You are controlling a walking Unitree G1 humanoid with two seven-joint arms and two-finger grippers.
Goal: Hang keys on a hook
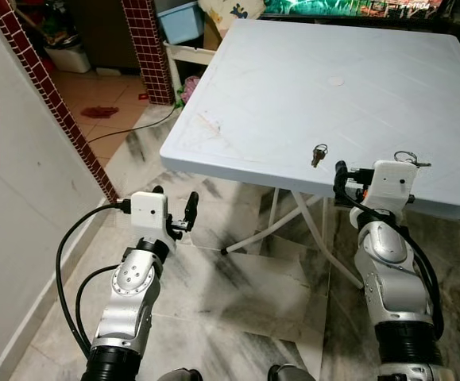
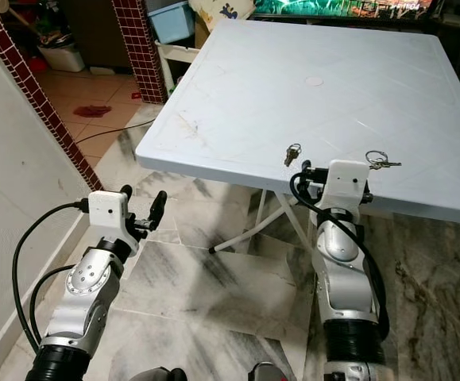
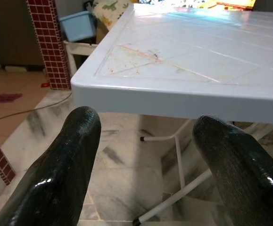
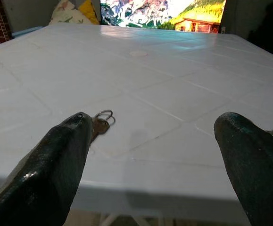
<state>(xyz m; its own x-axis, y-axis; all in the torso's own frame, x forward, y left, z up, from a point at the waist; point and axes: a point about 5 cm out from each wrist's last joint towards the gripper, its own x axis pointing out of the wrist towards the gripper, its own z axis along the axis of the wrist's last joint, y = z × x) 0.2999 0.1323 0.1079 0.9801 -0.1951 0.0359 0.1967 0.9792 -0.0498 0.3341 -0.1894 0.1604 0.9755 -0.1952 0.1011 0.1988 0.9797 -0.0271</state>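
Note:
A small bunch of keys lies near the front edge of the white plastic table. A second key ring lies further right along the same edge. My right gripper is open at the table's front edge, level with the top, and holds nothing. In the right wrist view the keys lie just beyond one finger; the second key ring's tip pokes out by the other. My left gripper is open and empty, lower and off the table's near left corner.
A pale wall with a red-tiled edge runs close on my left. A red-tiled pillar and a blue bin stand beyond the table. White folding legs cross under the table over the marble floor. A cable lies on the floor.

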